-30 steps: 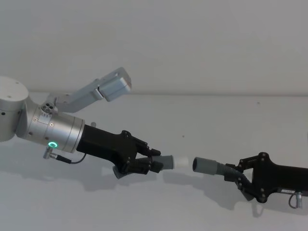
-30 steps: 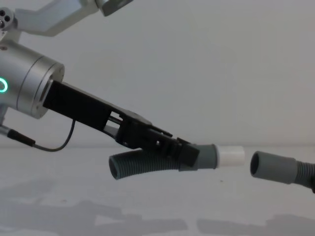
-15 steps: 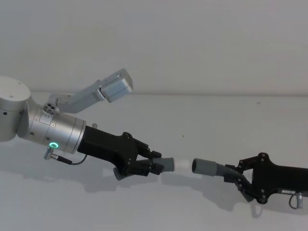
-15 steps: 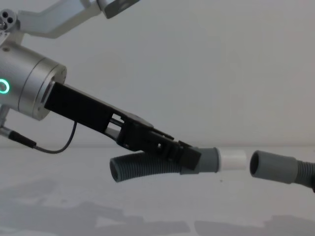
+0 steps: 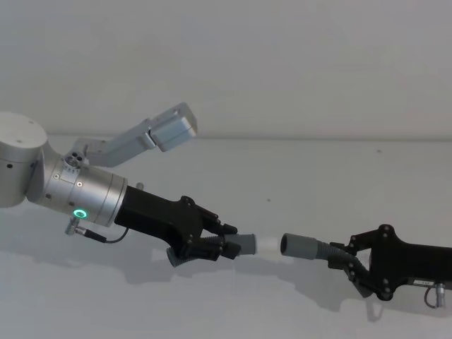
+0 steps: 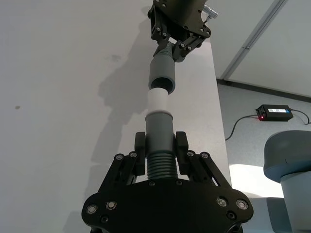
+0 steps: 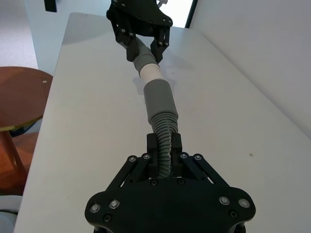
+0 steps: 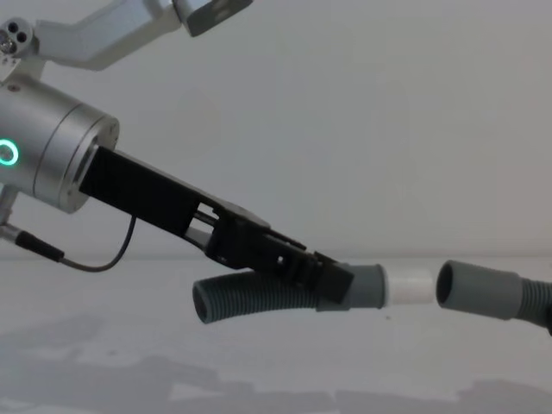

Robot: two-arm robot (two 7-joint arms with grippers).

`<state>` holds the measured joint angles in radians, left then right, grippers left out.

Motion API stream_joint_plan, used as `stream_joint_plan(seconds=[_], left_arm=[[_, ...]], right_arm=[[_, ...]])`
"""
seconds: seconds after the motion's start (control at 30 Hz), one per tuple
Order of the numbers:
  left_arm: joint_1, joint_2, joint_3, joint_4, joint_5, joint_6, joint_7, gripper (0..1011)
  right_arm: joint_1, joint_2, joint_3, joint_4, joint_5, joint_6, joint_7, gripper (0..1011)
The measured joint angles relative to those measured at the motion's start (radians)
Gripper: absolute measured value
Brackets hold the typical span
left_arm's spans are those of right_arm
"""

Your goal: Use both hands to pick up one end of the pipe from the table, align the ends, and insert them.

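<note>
Both pipe pieces hang above the table (image 5: 318, 183). My left gripper (image 5: 212, 244) is shut on the smooth cuff of one dark-grey piece (image 8: 250, 297), next to its ribbed part, and the white spigot (image 8: 408, 286) points right. My right gripper (image 5: 346, 261) is shut on the ribbed part of the other piece, whose open socket cuff (image 5: 296, 246) faces left. The two ends are in line. The white spigot (image 6: 159, 101) reaches the mouth of the socket cuff (image 6: 162, 77); I cannot tell whether it has entered. From the right wrist, the socket cuff (image 7: 159, 99) meets the white spigot (image 7: 150, 74).
The left arm's silver wrist with its green ring light (image 5: 78, 212) stands at the left, a grey arm link (image 5: 169, 127) above it. Past the table's edge are a black power box (image 6: 274, 111) on the floor and a brown round stool (image 7: 19, 102).
My left gripper has carried the white-tipped piece to the right and slightly down, closing the gap to the socket cuff. The right gripper has stayed nearly still.
</note>
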<state>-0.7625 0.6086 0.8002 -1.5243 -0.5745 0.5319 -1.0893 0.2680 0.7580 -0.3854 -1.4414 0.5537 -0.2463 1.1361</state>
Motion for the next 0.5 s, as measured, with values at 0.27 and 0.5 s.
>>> stream_joint_plan(seconds=[0.27,0.5], left_arm=[[-0.003,0.002,0.005,0.0,-0.006,0.0,0.002,346],[-0.005,0.005,0.009,-0.002,-0.013,0.0,0.005,345]], right_arm=[[0.0,0.004,-0.006,-0.003,0.001,0.0,-0.004,136],[0.004,0.008,-0.013,-0.004,0.001,-0.001,-0.007,136]])
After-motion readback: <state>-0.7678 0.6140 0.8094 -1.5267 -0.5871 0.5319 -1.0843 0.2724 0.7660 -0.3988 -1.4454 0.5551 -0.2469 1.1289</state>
